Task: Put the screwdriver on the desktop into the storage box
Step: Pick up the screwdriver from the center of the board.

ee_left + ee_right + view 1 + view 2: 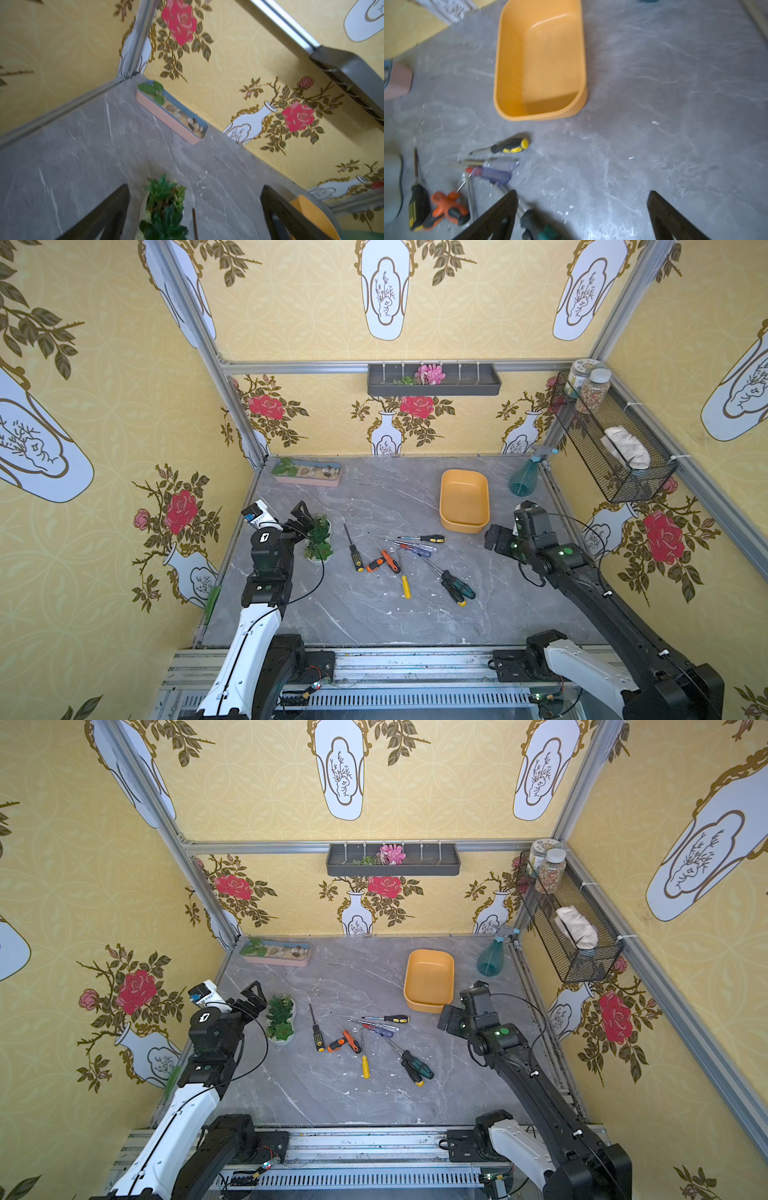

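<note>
— Yellow flowered wallpaper on three sides, and the grey marbled desktop (374,614) carries everything. Where are the screwdrivers (399,560)?

— Loose in a heap at its middle, some shafts crossing, none in the storage box (463,497) yet. The box stands toward the far right corner, empty.

— And the arms?

— Left gripper (195,187) hangs by the potted plants (319,539) near the left edge, jaws spread wide, nothing between them. Right gripper (582,195) hovers between box and heap, equally wide and empty; I'd guess it is placed there because the green-and-black screwdriver (430,538) lies nearest, with a short carry to the box.

— Other containers?

— A pink tray (307,482) at the far left corner holds pebbles and leaves; the dark wall tray (434,390) holds a pink flower; the wire basket (590,435) on the right wall holds two jars and what looks like a cloth.
</note>
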